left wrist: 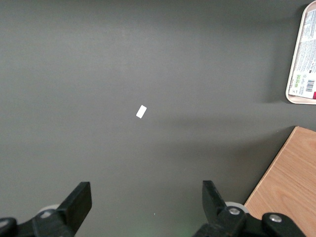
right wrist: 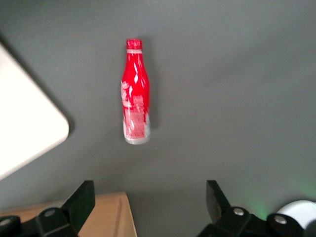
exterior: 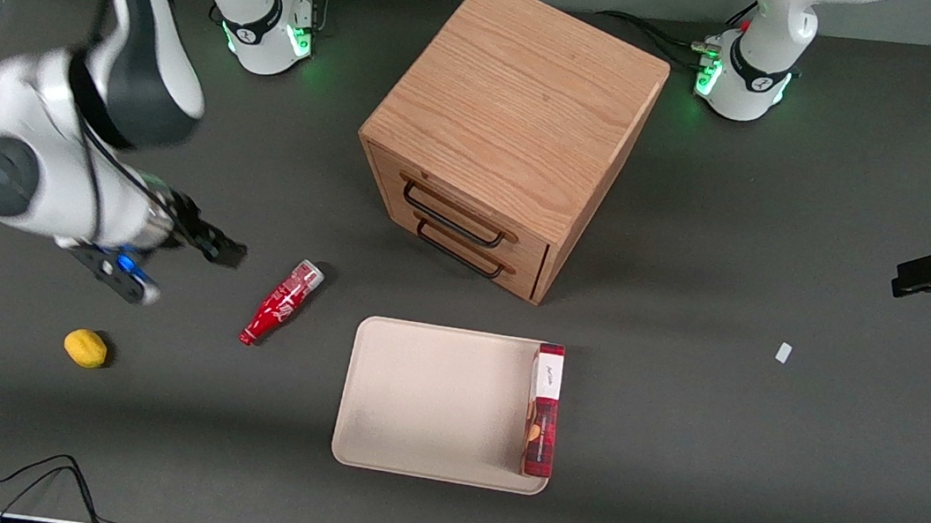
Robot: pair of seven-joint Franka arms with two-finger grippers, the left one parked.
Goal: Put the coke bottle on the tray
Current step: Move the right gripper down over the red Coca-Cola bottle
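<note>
The coke bottle is red with white script and a silvery-grey base. It lies on its side on the dark table, beside the tray toward the working arm's end, its cap end nearer the front camera. It also shows in the right wrist view. The beige tray lies flat in front of the cabinet's drawers; its corner shows in the right wrist view. My gripper hangs above the table beside the bottle, apart from it, open and empty, its fingers spread wide.
A red plaid box stands on the tray's edge toward the parked arm. A wooden drawer cabinet stands farther from the camera than the tray. A yellow lemon lies near the working arm. A small white scrap lies toward the parked arm's end.
</note>
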